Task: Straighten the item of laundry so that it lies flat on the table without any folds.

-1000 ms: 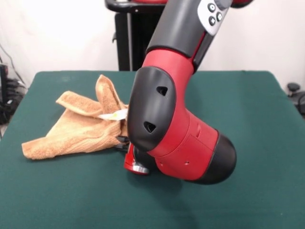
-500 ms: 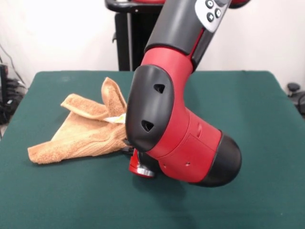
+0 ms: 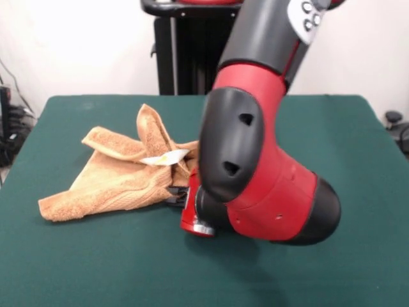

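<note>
The item of laundry (image 3: pixel 118 173), an orange-tan towel, lies crumpled on the left half of the green table (image 3: pixel 96 268). One flap stands up in a peak and a white label (image 3: pixel 165 158) shows on top. My gripper (image 3: pixel 181 196) sits low at the towel's right edge, just above the table. It is mostly hidden behind the big red and black arm (image 3: pixel 262 166). I see only dark parts beside the red wrist (image 3: pixel 195 214), so its state is unclear. The towel's right end is hidden behind the arm.
The arm's bulky elbow hangs over the middle of the table. A black pedestal (image 3: pixel 172 57) stands behind the far edge. Cables (image 3: pixel 9 128) lie off the left side, and a dark object (image 3: pixel 396 121) sits off the right side.
The arm has swung to the right. The towel slid a little right at first, then stayed put, and more of its right side and label now show.
</note>
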Controlling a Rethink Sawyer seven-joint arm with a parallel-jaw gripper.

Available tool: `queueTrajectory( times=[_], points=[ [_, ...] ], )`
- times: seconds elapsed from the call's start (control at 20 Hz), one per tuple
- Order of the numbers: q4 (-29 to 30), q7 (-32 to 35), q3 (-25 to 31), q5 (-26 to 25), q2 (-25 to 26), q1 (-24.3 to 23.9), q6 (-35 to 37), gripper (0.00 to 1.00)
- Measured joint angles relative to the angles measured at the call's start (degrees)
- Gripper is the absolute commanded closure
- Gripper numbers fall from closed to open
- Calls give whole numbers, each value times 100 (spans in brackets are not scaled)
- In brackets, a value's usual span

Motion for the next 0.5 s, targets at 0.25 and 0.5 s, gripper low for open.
queueTrajectory(
  times=[0.25,0.5],
  points=[
    [504,0,207,-586,-22,528,-703,100],
    [1333,1,480,-1331,-55,1247,-1971,100]
  ],
)
